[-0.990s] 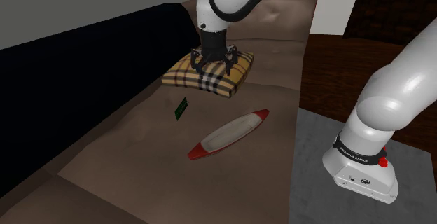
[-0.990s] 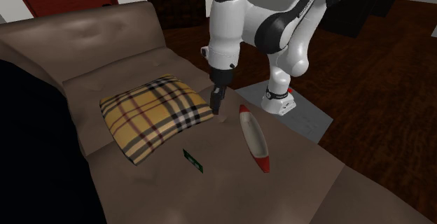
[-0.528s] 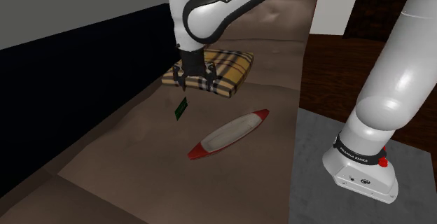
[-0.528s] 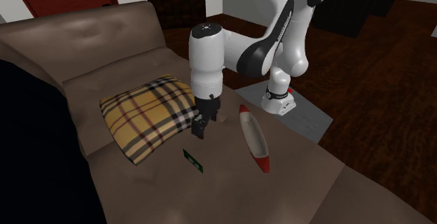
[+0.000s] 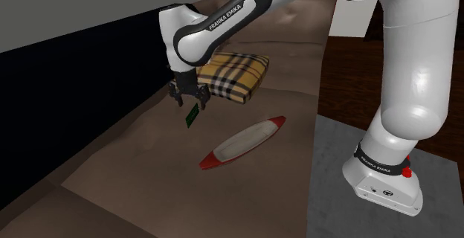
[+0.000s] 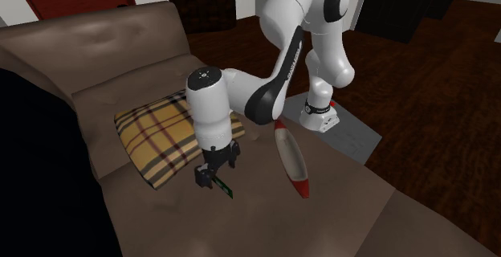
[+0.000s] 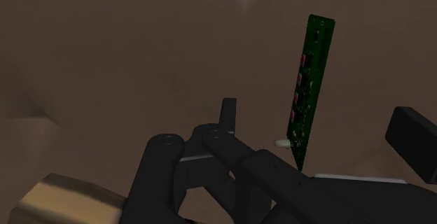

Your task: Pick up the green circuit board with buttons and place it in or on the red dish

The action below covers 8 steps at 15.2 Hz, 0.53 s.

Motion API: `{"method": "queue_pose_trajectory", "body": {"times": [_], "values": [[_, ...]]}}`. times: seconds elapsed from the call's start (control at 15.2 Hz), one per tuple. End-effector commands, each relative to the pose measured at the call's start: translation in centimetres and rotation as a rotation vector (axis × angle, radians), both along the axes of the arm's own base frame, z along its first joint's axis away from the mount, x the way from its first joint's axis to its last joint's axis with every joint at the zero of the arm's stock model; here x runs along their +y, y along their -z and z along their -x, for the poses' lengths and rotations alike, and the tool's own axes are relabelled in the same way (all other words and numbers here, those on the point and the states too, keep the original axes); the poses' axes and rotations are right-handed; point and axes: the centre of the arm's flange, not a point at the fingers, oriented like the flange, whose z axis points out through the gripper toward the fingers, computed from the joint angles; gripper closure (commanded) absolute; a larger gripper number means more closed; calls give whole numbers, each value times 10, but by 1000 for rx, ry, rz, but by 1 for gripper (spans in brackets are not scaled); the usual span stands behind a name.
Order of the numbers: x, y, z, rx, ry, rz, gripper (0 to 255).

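Green circuit board (image 5: pixel 192 115) (image 6: pixel 222 185) (image 7: pixel 308 89): where do we see it?
— On the brown sofa (image 5: pixel 149 169), near the red dish (image 5: pixel 242 141) but apart from it.
— And our arm?
— Bent low over the seat, wrist pointing down, gripper (image 5: pixel 187 99) (image 6: pixel 209 175) spread wide around the board, neither finger touching; we hold nothing.

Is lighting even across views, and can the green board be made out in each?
Shoulder view: dim, black area along its left, small green circuit board faint. Second exterior view: brighter, board distinct. Wrist view: murky brown, board stands out.
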Motion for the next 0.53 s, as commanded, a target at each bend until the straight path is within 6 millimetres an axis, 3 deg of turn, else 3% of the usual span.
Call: {"method": "queue_pose_trajectory", "body": {"times": [0.0, 0.46], "values": [[1, 13, -5, 2, 17, -1, 0], [2, 42, -5, 2, 17, -1, 0]]}}
